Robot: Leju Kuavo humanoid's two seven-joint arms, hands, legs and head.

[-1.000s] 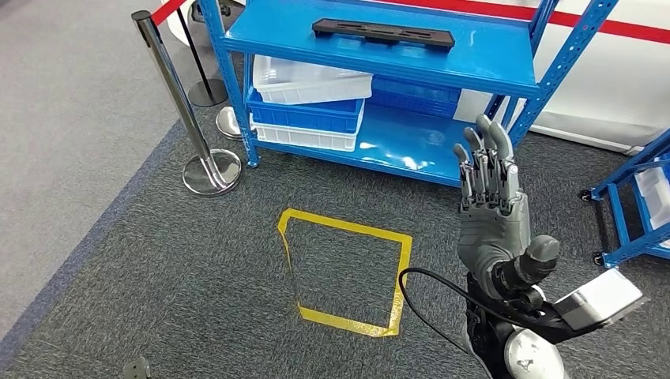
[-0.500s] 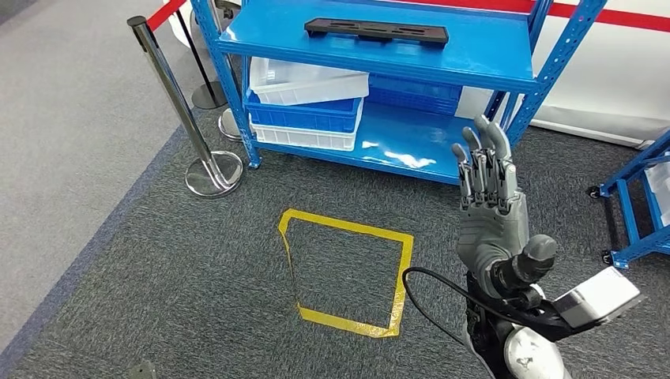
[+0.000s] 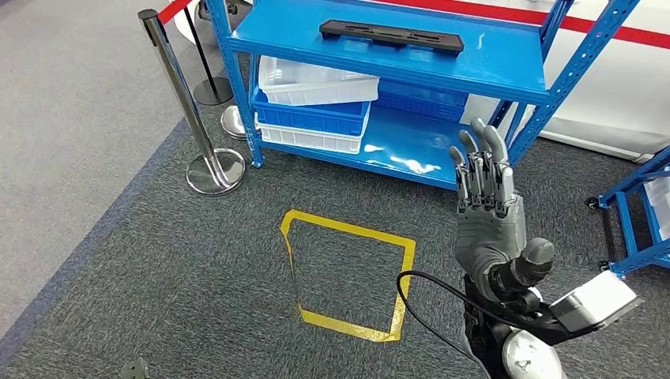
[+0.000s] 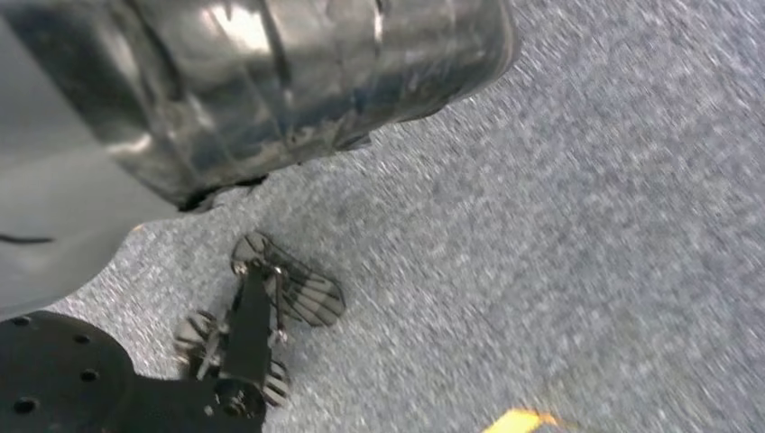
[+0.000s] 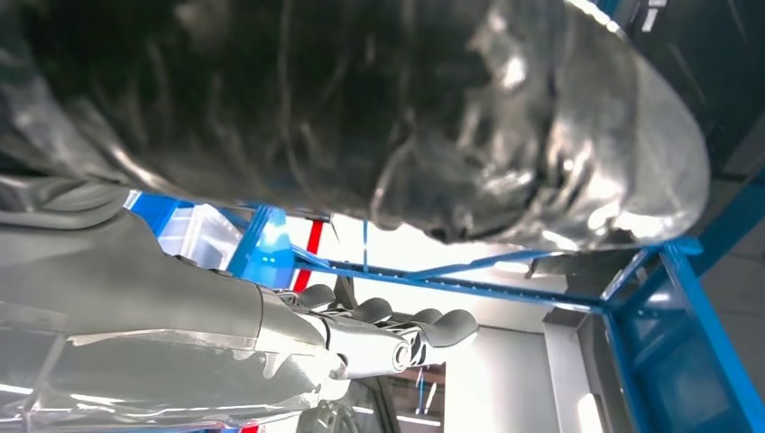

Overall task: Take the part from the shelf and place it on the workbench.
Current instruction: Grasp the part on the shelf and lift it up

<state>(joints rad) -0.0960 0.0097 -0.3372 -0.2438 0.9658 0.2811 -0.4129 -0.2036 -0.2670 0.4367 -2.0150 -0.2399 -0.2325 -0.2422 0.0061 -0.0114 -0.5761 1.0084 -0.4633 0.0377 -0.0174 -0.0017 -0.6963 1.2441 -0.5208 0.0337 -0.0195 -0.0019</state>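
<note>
The part [image 3: 391,35], a long flat black piece, lies on the top board of the blue shelf [image 3: 506,67], about midway between its front and back edges and clear of everything else. On the tier below sit a white bin [image 3: 312,81] on a blue bin [image 3: 308,113] and another white one. The right hand [image 3: 486,209] is raised in front of the shelf, well short of the part, fingers straight and close together, thumb out to the side, holding nothing. I cannot tell the state of the left hand.

Across the last second the whole view has shifted a little: the shelf and the chrome stanchion [image 3: 190,118] slide one way and then back, while the hand keeps nearly the same pose and place. That reads as the robot's body or head swaying as it walks or settles, not as a reach. The yellow tape square [image 3: 348,272] on the carpet lies between robot and shelf, so the approach looks unfinished and the pick has not begun.
</note>
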